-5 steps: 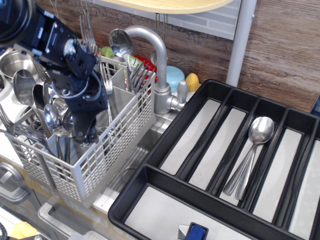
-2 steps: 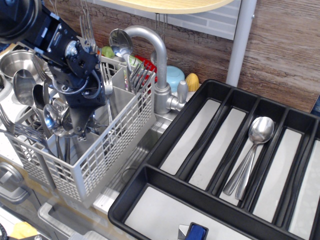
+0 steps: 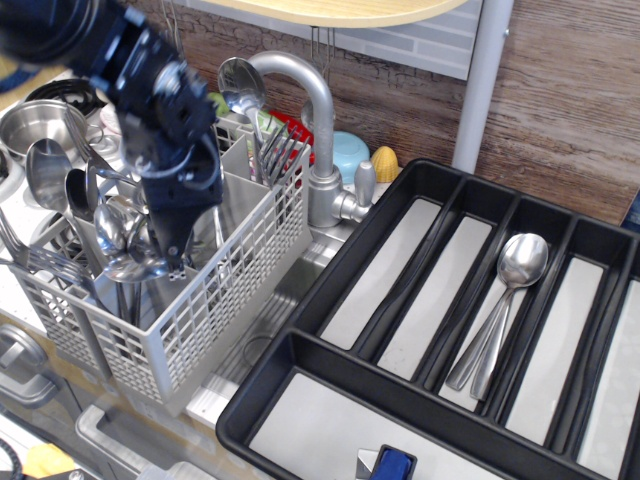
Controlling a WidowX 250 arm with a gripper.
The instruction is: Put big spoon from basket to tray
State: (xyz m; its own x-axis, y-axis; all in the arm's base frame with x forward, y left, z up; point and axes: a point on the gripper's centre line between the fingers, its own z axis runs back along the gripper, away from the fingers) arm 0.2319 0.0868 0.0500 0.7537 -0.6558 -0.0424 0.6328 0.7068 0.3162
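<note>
The grey-white lattice basket (image 3: 205, 322) stands at the left and holds several upright pieces of cutlery. My black gripper (image 3: 174, 258) comes in from the top left and reaches down into the basket's middle, right beside a cluster of shiny spoon bowls (image 3: 122, 238). The arm is blurred and the fingertips sit among the cutlery, so I cannot tell whether they hold anything. Another big spoon (image 3: 240, 86) stands upright at the basket's back. The black tray (image 3: 300, 345) fills the right side. Two big spoons (image 3: 518, 262) lie together in one of its long compartments.
A chrome faucet (image 3: 312, 110) rises between basket and tray. Forks (image 3: 272, 152) stand in the basket's rear compartment. Ladles (image 3: 48, 172) and a steel bowl (image 3: 42, 118) sit at the far left. A blue object (image 3: 393, 464) lies in the tray's front compartment.
The arm has swung to the right and now covers the forks at the top left. The fingertips have shifted slightly right inside the basket. The tray's spoons have not moved.
</note>
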